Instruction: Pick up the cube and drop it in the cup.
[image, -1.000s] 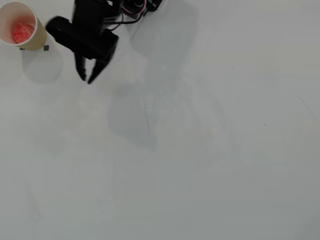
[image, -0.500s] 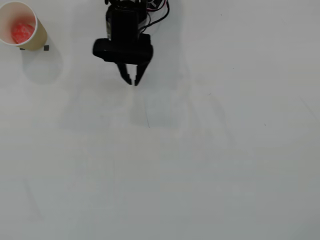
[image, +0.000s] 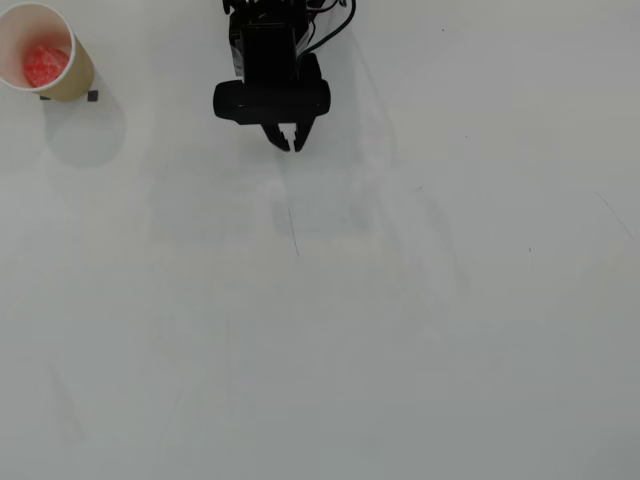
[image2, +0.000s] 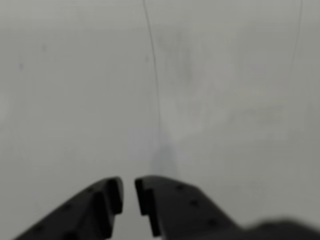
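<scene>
The tan paper cup (image: 48, 60) stands at the top left of the overhead view. The red cube (image: 45, 66) lies inside it on the pale bottom. My black gripper (image: 292, 143) is at the top middle, well to the right of the cup, and holds nothing. In the wrist view the gripper (image2: 128, 196) shows at the bottom edge with its jaws almost together, only a narrow gap between them, over bare white table. The cup and cube are out of the wrist view.
The white table (image: 350, 320) has a thin dark scratch line (image: 293, 230) below the gripper, also seen in the wrist view (image2: 156, 80). A small dark mark (image: 92, 96) sits by the cup's base. The arm's black body (image: 270, 50) is at the top edge.
</scene>
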